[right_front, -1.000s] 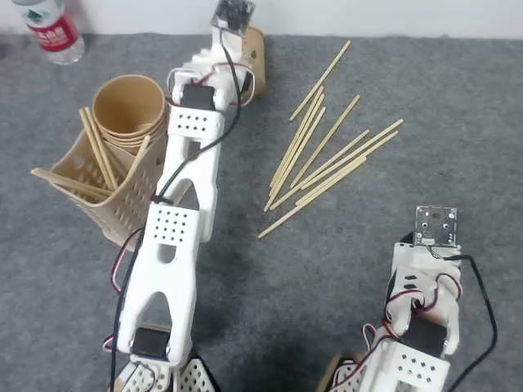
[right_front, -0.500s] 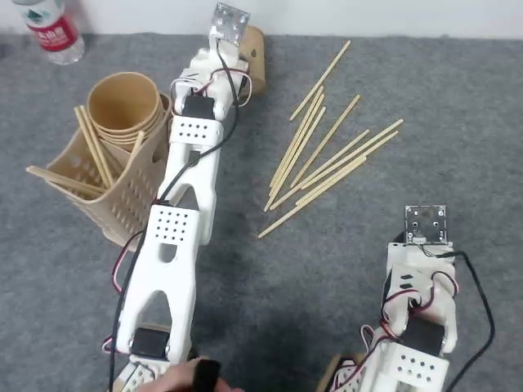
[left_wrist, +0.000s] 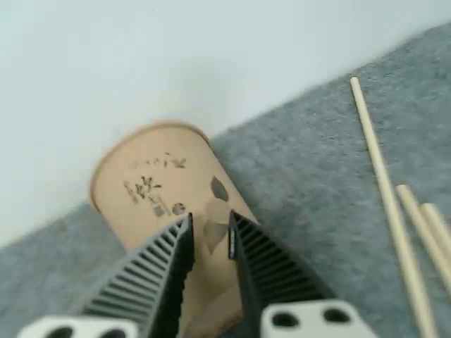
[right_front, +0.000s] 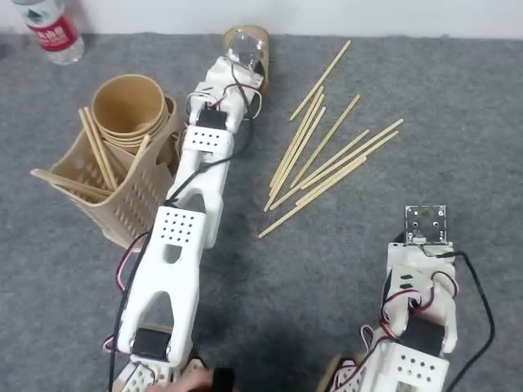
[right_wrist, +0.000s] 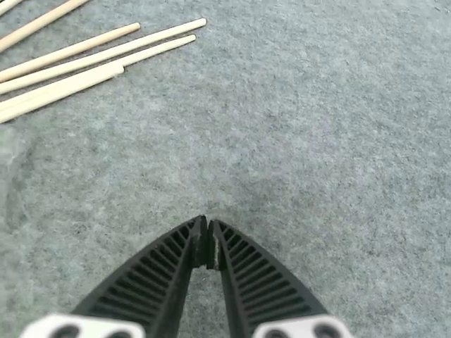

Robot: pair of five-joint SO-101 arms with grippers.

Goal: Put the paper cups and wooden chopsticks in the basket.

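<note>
A brown paper cup [left_wrist: 158, 176] lies on its side against the white wall at the far edge of the carpet [right_front: 262, 59]. My left gripper [left_wrist: 210, 227] hovers just over it, open by a narrow gap, with the cup's side showing between the fingers. The basket [right_front: 122, 204] on the left holds stacked paper cups [right_front: 127, 104] and several chopsticks [right_front: 96, 147]. Several loose wooden chopsticks [right_front: 323, 159] lie fanned out on the carpet at centre right. My right gripper [right_wrist: 208, 225] is shut and empty above bare carpet, with chopstick ends [right_wrist: 99, 56] beyond it.
A plastic bottle [right_front: 51, 28] lies at the far left corner. The right arm [right_front: 421, 294] sits at the near right, and a brown shape [right_front: 331, 374] shows beside its base. Grey carpet lies open between the chopsticks and the right arm.
The left arm has shifted slightly to the right, lowering its gripper over the lying cup. The right arm shifted slightly to the left at first, then kept still.
</note>
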